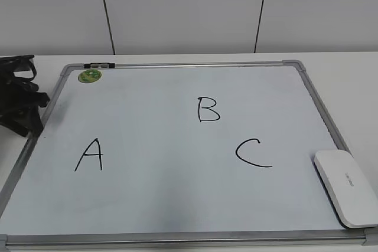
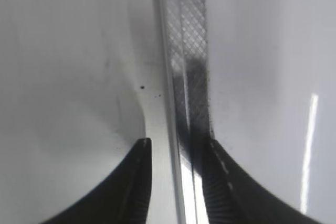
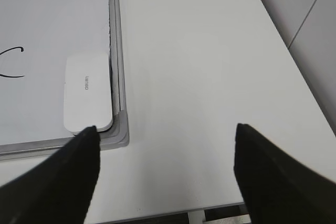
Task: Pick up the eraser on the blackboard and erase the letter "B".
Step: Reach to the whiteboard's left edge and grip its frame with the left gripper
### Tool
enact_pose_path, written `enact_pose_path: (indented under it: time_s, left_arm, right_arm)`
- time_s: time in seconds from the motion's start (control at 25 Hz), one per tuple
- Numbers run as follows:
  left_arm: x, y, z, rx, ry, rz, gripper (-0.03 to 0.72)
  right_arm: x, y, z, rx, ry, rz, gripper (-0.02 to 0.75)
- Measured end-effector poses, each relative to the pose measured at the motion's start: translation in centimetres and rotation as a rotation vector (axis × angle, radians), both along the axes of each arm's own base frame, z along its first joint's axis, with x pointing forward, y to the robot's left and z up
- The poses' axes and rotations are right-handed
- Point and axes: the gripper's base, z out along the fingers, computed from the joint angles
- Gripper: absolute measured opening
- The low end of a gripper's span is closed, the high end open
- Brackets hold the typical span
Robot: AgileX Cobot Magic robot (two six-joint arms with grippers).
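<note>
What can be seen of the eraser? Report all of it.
The eraser is a white, glossy, rounded-rectangular block, plastic by its look, with small grey lettering on its top. It lies flat, lettering up, in the board's near right corner, with its long side along the right frame rail, close against it in the right wrist view. Its underside is hidden. Nothing grips it: the right gripper hangs above the table just off that corner, jaws wide apart. The C is the letter nearest it.

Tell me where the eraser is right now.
The eraser lies flat in the board's near right corner against the frame, right of the C. The open right gripper hangs above the table beside it.
</note>
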Motion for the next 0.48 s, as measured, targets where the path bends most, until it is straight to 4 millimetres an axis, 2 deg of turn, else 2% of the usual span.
enact_pose_path:
  time_s: [0.2,0.36,0.48]
  left_arm:
    - [0.06,-0.12,-0.27,-0.015,0.017,0.006,0.158]
    - [0.16,-0.13,-0.27,-0.026,0.019,0.013,0.051]
    - [0.14,-0.10,-0.35,-0.035,0.026,0.029,0.027]
  right_arm:
    - [0.00,0.00,0.00,0.000,0.000,0.000,0.589]
    - [0.00,0.00,0.00,0.000,0.000,0.000,0.589]
    - [-0.01,-0.06,0.01,-0.006,0.000,-0.004,0.589]
